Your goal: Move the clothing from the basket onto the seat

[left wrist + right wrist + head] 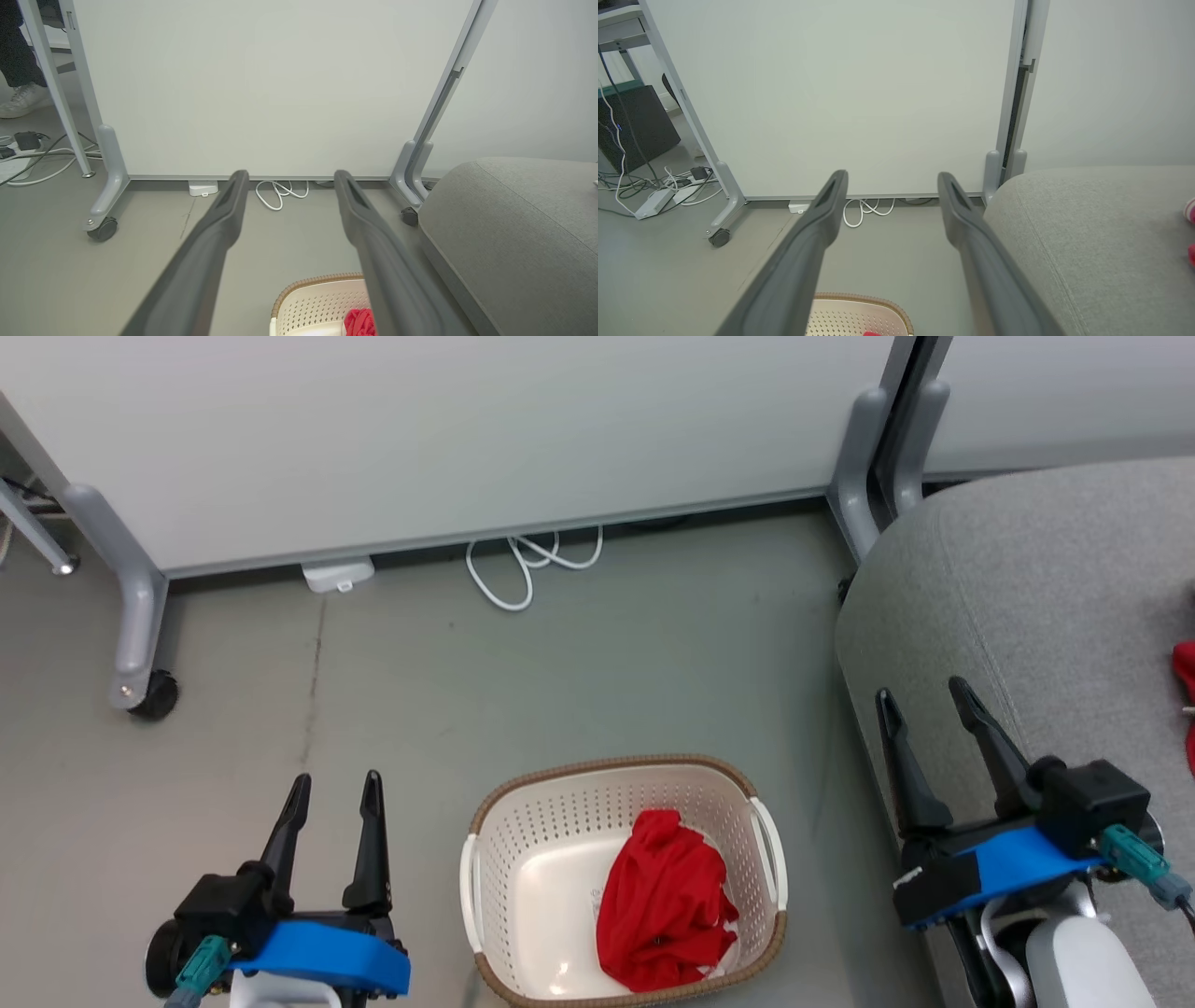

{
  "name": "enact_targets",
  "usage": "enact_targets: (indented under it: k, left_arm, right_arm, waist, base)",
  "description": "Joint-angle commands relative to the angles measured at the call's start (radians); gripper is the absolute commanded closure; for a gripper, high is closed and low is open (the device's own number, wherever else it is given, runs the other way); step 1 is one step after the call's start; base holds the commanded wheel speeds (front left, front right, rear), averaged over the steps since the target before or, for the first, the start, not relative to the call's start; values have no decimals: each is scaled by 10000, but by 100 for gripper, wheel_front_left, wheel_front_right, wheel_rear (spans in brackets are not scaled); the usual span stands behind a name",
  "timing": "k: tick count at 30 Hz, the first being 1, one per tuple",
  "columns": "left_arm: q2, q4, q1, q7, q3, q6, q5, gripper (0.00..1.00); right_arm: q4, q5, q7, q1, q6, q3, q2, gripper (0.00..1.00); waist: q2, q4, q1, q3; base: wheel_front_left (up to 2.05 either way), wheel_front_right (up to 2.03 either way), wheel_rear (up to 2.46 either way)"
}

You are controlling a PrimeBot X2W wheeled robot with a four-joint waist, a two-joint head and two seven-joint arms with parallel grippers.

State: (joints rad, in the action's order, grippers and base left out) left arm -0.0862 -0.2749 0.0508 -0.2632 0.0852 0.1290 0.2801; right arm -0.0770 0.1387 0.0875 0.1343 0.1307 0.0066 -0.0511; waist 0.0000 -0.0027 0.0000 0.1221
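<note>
Basket [560, 821]: on the floor [579, 663], between the two tools, just beside the seat.
Seat [1027, 579]: grey cushion to the right of the basket.
Clothing [665, 901]: one red garment crumpled in the basket's right half; a second red piece [1186, 677] lies on the seat at the head view's right edge.
Left tool [336, 777]: fingers spread wide, holding nothing, over the floor left of the basket.
Right tool [920, 691]: fingers spread wide, empty, over the seat's near corner.
</note>
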Motion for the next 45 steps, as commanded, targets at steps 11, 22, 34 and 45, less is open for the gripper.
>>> enact_targets:
  k: [11,22,34,45]
  left_arm:
    - [-624,-184,2011,-23,805,19,-219,0]
    - [-1302,-1471,4003,-24,2178,19,-510,0]
    - [-1180,-4630,6155,-2,5030,17,336,0]
    - [-835,-7021,7339,220,6257,16,1136,0]
  right_arm:
    - [288,-165,505,2041,1,523,12,0]
    - [364,-94,1097,4033,1,1284,15,0]
    - [638,-270,1117,4521,1,1557,14,0]
    - [1086,-121,1019,4416,1,1657,14,0]
  waist:
    - [0,-1212,0,3808]
    - [0,-2515,0,6096]
    - [0,-2697,0,7229]
    - [0,-2714,0,7764]
  base:
    - [0,0,0]
    - [0,0,0]
    - [0,0,0]
    - [0,0,0]
